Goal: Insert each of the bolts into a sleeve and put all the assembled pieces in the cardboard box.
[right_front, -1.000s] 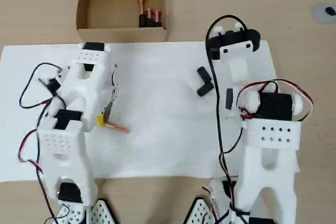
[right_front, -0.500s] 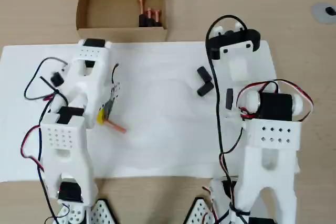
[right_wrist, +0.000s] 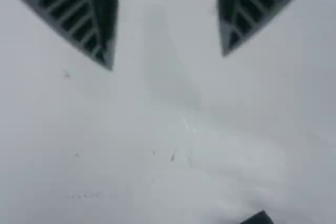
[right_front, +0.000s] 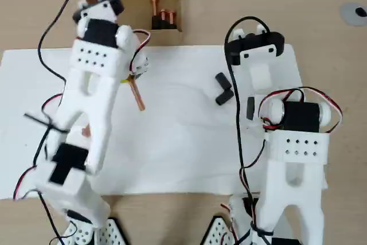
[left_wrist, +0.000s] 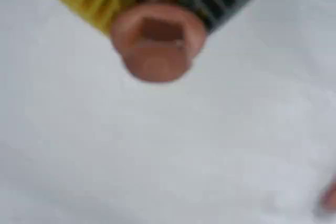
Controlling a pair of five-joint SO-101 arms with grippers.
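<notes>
White paper [right_front: 183, 159] covers most of the table [right_front: 327, 10]. Left arm [right_front: 92, 101] is stretched toward the box [right_front: 132, 1]; right arm [right_front: 295, 153] sits on its own side. The box lies just past the paper's far edge, with three done pieces [right_front: 162, 18] standing in the corner nearest the sleeves.

Left gripper [left_wrist: 160, 9] is clamped on the shank of a copper bolt [right_front: 137, 94]. The head sticks out and the bolt looks lifted and tilted, probably held ready for a sleeve. Right gripper [right_wrist: 167, 56] has its jaws wide apart with nothing between them, low over the paper.

Two black sleeves [right_front: 223, 88] lie touching each other, just beside the right arm and well apart from the bolt. Nothing blocks the way between. The sleeves lie flat, so one likely needs holding for insertion. A small copper bit [right_front: 86, 132] shows under the left arm, maybe another bolt, can't tell.
</notes>
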